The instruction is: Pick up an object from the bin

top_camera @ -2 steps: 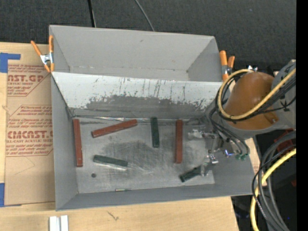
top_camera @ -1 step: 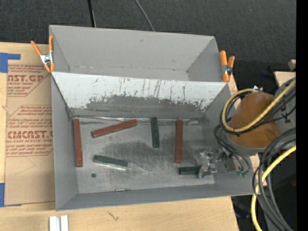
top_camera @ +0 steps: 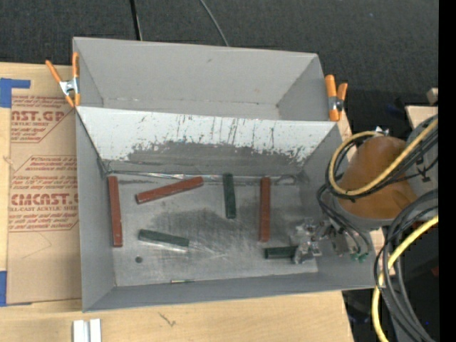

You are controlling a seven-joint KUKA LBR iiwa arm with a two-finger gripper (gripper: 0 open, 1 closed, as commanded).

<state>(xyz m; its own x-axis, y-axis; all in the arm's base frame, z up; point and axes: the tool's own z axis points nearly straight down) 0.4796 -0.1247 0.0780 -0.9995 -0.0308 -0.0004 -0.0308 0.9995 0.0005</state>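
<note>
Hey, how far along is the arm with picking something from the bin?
Nothing is lifted yet: the red-brown stick and the others lie on the bin floor. In hand: the end effector sits low in the near right corner, beside a short dark green stick. Left: grasping one and raising it out.

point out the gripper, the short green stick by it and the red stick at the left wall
gripper (top_camera: 308, 251), camera view, at its tip
short green stick (top_camera: 278, 252), camera view, on its middle
left red stick (top_camera: 115, 211), camera view, on its middle
</note>
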